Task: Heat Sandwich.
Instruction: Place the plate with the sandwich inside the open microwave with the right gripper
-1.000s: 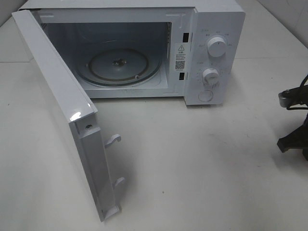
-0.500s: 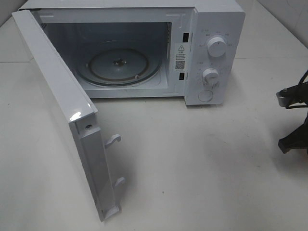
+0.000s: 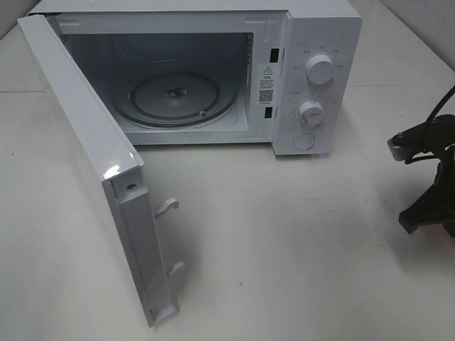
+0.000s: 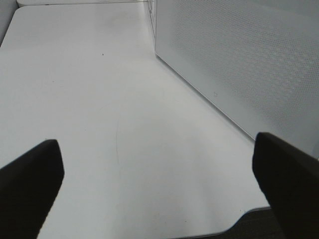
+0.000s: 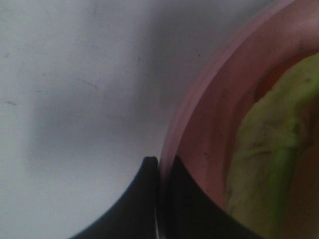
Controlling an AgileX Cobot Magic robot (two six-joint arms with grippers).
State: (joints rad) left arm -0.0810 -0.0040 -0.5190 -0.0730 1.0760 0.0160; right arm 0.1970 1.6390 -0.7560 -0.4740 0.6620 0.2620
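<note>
The right arm [image 3: 426, 174] is sliding further in, jaws pinching the rim of the pink plate [image 5: 199, 124]; left jaws gaping wide. Text on the microwave [image 3: 323, 28] sticker [image 3: 266, 84]: unreadable.

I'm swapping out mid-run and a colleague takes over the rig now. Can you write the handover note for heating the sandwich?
Left gripper: open, empty, over the table.
Right gripper: shut on the rim of the pink plate carrying the sandwich.
Microwave: door wide open, turntable bare.
Done: door open, plate gripped.
To do: set plate on turntable, release, shut door, set the dials.
</note>
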